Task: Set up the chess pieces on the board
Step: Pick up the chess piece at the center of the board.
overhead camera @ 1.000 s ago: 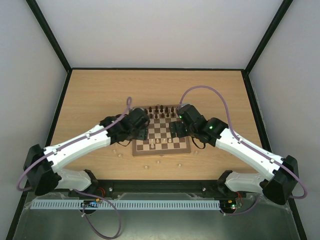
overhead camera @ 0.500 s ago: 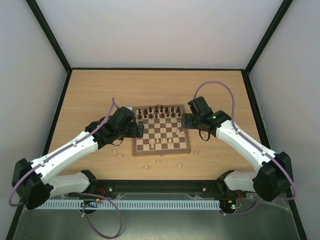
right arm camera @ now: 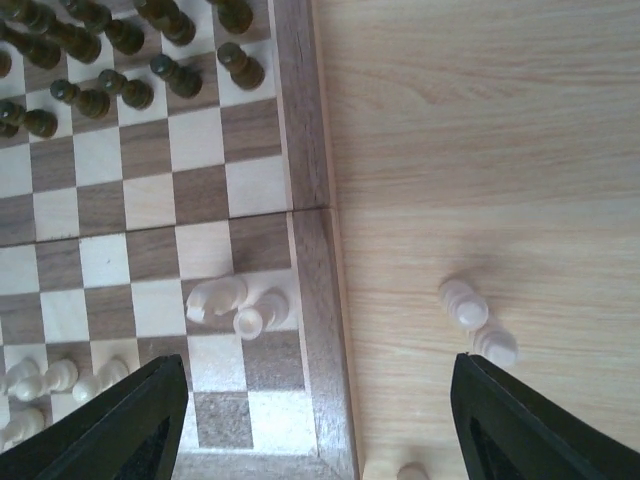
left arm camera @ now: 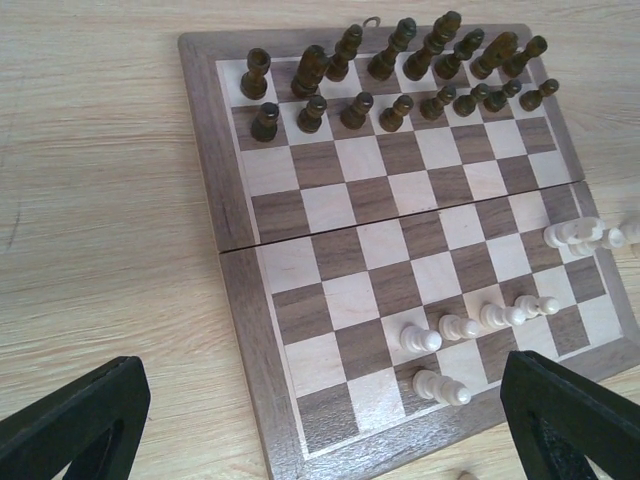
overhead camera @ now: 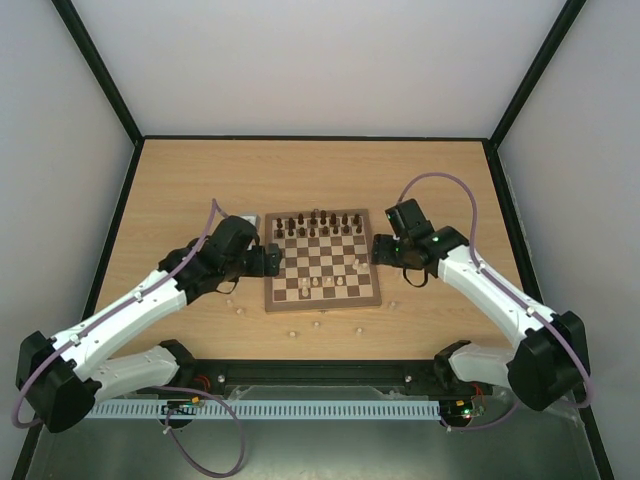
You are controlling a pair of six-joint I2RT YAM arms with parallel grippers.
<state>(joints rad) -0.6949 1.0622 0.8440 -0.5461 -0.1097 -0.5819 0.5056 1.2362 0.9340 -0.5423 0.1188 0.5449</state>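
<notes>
The left gripper [overhead camera: 268, 260] hangs just beside the board's left edge, its fingers spread wide with nothing between them. The board [overhead camera: 322, 304] lies in the middle of the table [overhead camera: 320, 170]. Dark pieces [left arm camera: 310, 70] stand in two rows along its far side. A few pale pieces [left arm camera: 455, 327] stand on its near rows. Two more pale ones [right arm camera: 215, 297] sit close to its right border, and both stand upright. Loose pale pieces [overhead camera: 317, 323] are scattered on the table in front of the board. The right gripper [overhead camera: 383, 250] is just off the board's right edge, also spread apart and empty. Two stray pale pieces [right arm camera: 463, 303] rest on the table near it.
</notes>
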